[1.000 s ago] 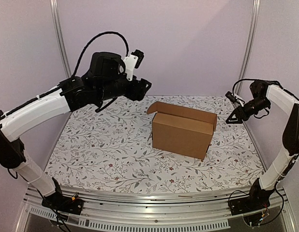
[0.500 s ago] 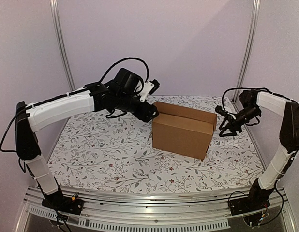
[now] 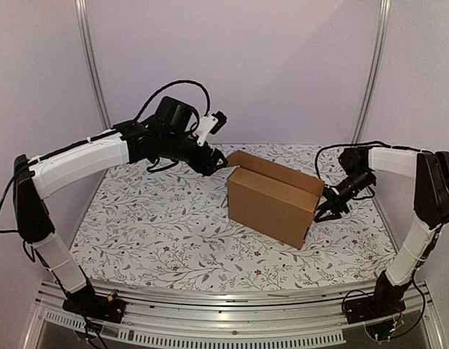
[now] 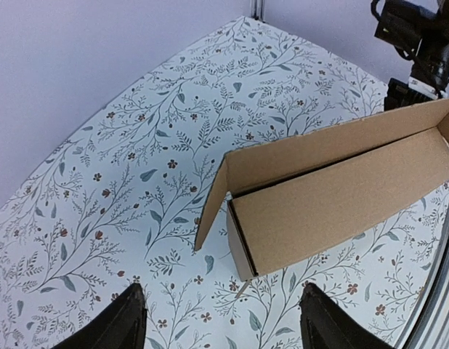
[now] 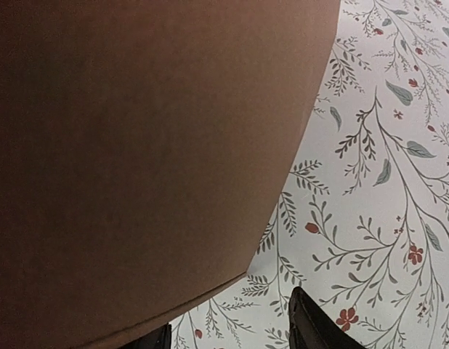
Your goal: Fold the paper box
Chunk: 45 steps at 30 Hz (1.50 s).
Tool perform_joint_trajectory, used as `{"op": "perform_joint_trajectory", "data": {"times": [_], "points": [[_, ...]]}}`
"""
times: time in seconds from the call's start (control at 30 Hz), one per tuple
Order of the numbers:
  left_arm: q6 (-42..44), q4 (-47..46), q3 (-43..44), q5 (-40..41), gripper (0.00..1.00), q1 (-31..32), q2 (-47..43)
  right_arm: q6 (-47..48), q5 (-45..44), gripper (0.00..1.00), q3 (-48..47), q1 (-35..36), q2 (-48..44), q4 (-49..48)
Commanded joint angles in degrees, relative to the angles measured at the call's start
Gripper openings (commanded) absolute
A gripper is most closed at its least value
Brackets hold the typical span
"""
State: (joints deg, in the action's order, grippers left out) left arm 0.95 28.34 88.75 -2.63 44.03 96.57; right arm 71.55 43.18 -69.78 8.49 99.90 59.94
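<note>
Jaws of the left gripper (image 4: 221, 320) gape beside the paper box (image 4: 341, 196); right gripper (image 5: 232, 331), parted, seemingly touches it.

My L gripper (image 4: 224, 323): free table (image 4: 101, 182) below me & off to my left. The paper box (image 4: 341, 196) w/ its raised flap blocks ahead-right. My R gripper (image 5: 232, 338): box wall hard up in front, filling ahead & left. Free table only to my right.
</note>
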Motion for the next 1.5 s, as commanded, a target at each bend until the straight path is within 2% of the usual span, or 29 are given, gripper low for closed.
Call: {"op": "perform_joint_trajectory", "data": {"times": [0.0,0.23,0.5,0.63,0.8,0.9,1.0,1.2,1.33,1.47], "points": [[3.8,-0.5,0.7,-3.1,0.7,-2.4,1.1,0.2,2.6,0.53,3.0,0.4,-2.9,1.0],[11.1,5.2,8.9,-9.9,0.67,-5.4,7.7,-1.8,2.3,0.53,4.7,0.4,-4.4,1.2],[12.9,8.4,18.1,-16.7,0.61,-6.7,16.2,-3.6,2.3,0.53,3.7,0.4,-6.6,2.7],[11.9,9.6,21.2,-20.6,0.48,-6.6,18.0,-4.3,2.4,0.53,3.9,0.4,-8.1,3.8],[10.0,9.5,21.8,-22.0,0.24,-6.5,18.5,-4.6,3.4,0.53,4.9,0.4,-10.5,4.8],[8.2,9.7,21.6,-22.1,0.16,-6.5,18.4,-5.0,3.5,0.53,5.2,0.4,-11.9,5.0],[6.9,9.6,21.5,-22.5,0.12,-6.2,18.5,-5.7,4.0,0.53,5.3,0.4,-13.3,5.6],[6.7,9.7,21.3,-21.9,0.12,-5.4,19.0,-7.1,3.8,0.54,5.7,0.3,-17.0,5.8],[7.2,9.5,21.7,-18.8,0.35,-4.8,19.5,-7.5,4.1,0.54,5.8,0.4,-18.5,6.5],[9.5,10.0,22.0,-17.1,0.4,-4.7,18.4,-7.0,2.9,0.55,5.5,0.4,-20.5,8.0]]}}
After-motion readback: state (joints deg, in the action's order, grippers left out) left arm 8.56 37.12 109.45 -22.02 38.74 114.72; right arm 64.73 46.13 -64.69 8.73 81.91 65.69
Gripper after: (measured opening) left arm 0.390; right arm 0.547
